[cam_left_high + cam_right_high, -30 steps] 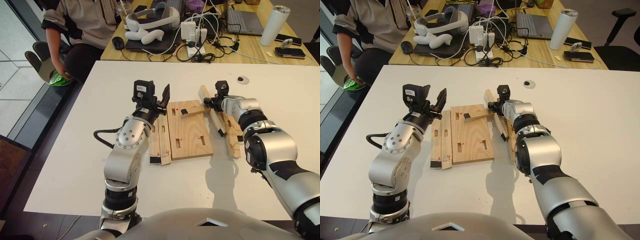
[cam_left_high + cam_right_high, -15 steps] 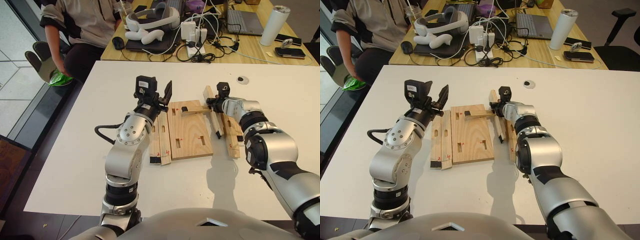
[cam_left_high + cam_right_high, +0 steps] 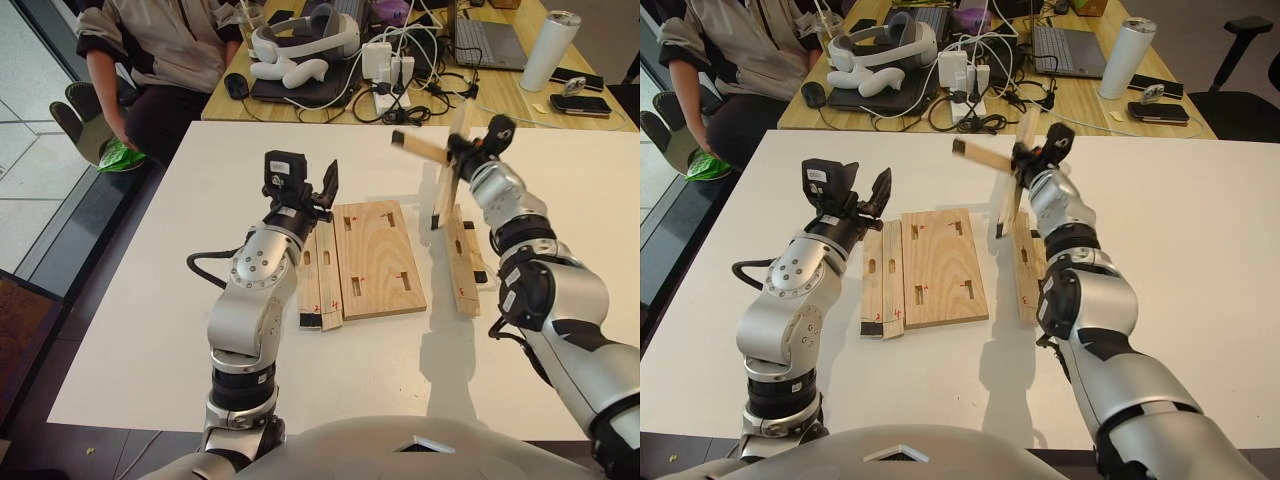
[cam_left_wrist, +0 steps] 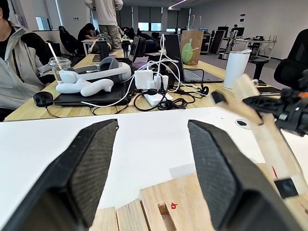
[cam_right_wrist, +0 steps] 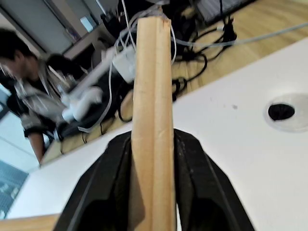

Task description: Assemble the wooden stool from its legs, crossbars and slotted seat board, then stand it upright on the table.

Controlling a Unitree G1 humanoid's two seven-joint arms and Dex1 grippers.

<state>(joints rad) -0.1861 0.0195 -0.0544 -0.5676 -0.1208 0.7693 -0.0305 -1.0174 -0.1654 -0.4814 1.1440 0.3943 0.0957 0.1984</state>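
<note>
Evidently the assembly was at an early step, with nothing yet joined to the seat. At the left, the left gripper (image 4: 150,163) hovered over the white table (image 3: 140,300) with its jaws released and nothing between the dark pads (image 4: 91,163), just above the far ends of two narrow slotted strips (image 3: 318,270) that lay flat, side by side. Touching those strips on their right lay the slotted seat board (image 3: 380,258), flat on the table with its slots facing up and none of them filled. Further right, the right gripper (image 3: 465,152) was clenched on a leg (image 3: 441,195), held in the air beyond the board's far right corner and nearly upright, with a crossbar (image 3: 418,147) jutting from its upper part toward the left. Below it, more wooden pieces (image 3: 462,262) lay on the table just beside the board's right edge. The step in hand looked like lifting the leg-and-crossbar piece up and away from the seat. A later move would probably call for lining the leg's end up with a slot and pressing it in squarely, perhaps with the free left gripper steadying the board.
</note>
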